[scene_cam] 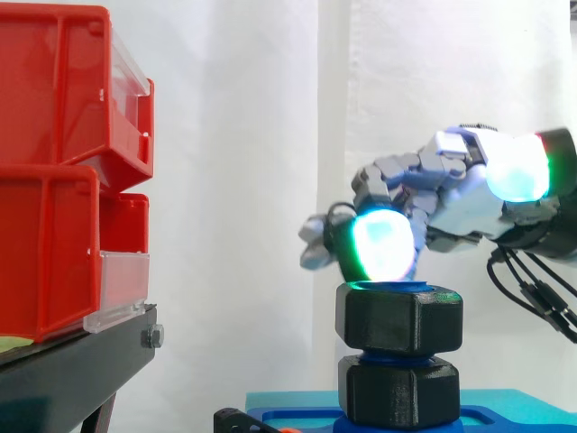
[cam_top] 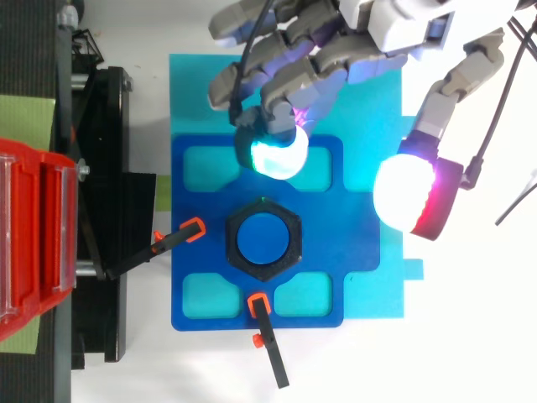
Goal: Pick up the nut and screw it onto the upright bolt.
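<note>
At the middle of the dark blue plate (cam_top: 323,235) the blue bolt (cam_top: 263,238) stands upright, and the black hexagonal nut (scene_cam: 399,316) already sits on its top end. From above, the bolt's blue face fills the nut's bore. In the side view a second black hex piece (scene_cam: 399,392) sits lower on the same bolt, with a sliver of blue thread between the two.

The hand (scene_cam: 460,203) reaches in from the right, released and holding nothing, its fingers loosely bent and spread. One glowing cyan-green fingertip pad (scene_cam: 383,244) hangs just above the nut's rim in the side view. The top view shows that pad off to the far side of the nut, with a strip of plate between them. The thumb pad (cam_top: 407,193) glows white and red well apart from the nut, over the cyan sheet (cam_top: 373,277) that lies beneath the plate.

Two black clamps with orange tips grip the plate: one (cam_top: 191,229) at its left edge, the other (cam_top: 268,340) at its near edge. To the left, stacked red bins (scene_cam: 54,171) rest on a black stand (scene_cam: 72,370) — all before a white curtain (scene_cam: 243,180).
</note>
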You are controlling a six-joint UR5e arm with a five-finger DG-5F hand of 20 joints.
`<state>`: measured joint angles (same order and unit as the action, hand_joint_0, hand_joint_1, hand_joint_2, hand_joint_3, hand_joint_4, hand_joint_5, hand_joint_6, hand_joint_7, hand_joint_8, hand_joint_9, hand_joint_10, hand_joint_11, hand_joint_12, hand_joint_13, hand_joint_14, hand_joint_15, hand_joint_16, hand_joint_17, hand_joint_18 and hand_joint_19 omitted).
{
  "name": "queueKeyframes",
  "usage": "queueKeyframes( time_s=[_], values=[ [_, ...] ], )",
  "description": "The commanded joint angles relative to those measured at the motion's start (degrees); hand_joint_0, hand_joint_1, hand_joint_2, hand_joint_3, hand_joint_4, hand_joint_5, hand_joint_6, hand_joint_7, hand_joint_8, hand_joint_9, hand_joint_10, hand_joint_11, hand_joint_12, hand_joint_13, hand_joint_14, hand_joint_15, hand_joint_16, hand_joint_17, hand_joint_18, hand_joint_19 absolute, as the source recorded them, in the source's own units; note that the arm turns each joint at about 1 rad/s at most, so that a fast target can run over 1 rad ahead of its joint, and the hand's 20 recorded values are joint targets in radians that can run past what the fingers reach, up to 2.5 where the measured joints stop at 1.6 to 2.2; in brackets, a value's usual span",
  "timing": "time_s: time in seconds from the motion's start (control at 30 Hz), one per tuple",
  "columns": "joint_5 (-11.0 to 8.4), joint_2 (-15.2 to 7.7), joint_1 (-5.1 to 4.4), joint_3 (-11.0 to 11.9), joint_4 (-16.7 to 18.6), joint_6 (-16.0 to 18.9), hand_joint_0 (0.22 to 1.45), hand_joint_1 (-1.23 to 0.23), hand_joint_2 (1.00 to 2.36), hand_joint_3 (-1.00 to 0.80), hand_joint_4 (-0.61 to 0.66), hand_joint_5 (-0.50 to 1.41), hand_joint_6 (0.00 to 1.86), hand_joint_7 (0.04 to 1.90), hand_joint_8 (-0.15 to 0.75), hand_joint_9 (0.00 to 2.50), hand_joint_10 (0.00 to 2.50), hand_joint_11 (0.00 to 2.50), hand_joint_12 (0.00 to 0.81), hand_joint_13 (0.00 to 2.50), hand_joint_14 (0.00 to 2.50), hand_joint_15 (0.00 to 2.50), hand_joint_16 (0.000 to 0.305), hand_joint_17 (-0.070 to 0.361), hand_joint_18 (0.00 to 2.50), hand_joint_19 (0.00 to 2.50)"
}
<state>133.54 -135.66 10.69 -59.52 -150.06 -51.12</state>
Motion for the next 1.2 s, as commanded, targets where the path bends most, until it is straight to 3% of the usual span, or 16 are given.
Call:
queueKeyframes(
  time_s=[0.0, 0.2, 0.37, 0.53, 0.73, 1.03, 1.17],
  values=[
    [0.41, 0.0, 0.12, 1.9, -0.2, 0.1, 0.46, -0.31, 1.00, -0.50, 0.28, -0.08, 0.50, 0.86, 0.209, 0.78, 0.00, 0.00, 0.312, 0.33, 0.00, 0.00, 0.034, 0.077, 0.03, 0.00],
    [-0.56, 0.0, -0.76, 2.9, 1.4, 0.6, 0.45, -0.30, 1.00, -0.50, 0.23, -0.13, 0.50, 0.69, 0.212, 0.64, 0.00, 0.00, 0.329, 0.25, 0.00, 0.00, 0.038, 0.087, 0.00, 0.00],
    [-3.46, 0.0, -2.26, 0.2, 4.7, 1.4, 0.45, -0.28, 1.00, -0.50, 0.21, -0.15, 0.50, 0.64, 0.215, 0.59, 0.00, 0.00, 0.337, 0.21, 0.00, 0.00, 0.040, 0.091, 0.00, 0.00],
    [-4.60, 0.0, -3.40, -1.6, 7.7, 2.1, 0.44, -0.26, 1.00, -0.50, 0.17, -0.18, 0.50, 0.61, 0.218, 0.46, 0.00, 0.00, 0.347, 0.14, 0.00, 0.00, 0.043, 0.096, 0.00, 0.00],
    [-6.89, 0.0, -4.37, -3.2, 8.9, 2.0, 0.43, -0.30, 1.00, -0.50, 0.14, -0.21, 0.50, 0.58, 0.211, 0.30, 0.00, 0.00, 0.360, 0.08, 0.00, 0.00, 0.046, 0.104, 0.00, 0.00],
    [-7.42, -1.3, -4.72, -3.2, 8.1, 1.4, 0.43, -0.27, 1.00, -0.50, 0.13, -0.22, 0.50, 0.58, 0.212, 0.25, 0.00, 0.00, 0.361, 0.06, 0.00, 0.00, 0.047, 0.105, 0.00, 0.00],
    [-7.42, -2.1, -4.72, -3.2, 9.5, 1.5, 0.43, -0.27, 1.00, -0.50, 0.13, -0.22, 0.50, 0.58, 0.213, 0.25, 0.00, 0.00, 0.362, 0.06, 0.00, 0.00, 0.047, 0.105, 0.00, 0.00]
  ],
)
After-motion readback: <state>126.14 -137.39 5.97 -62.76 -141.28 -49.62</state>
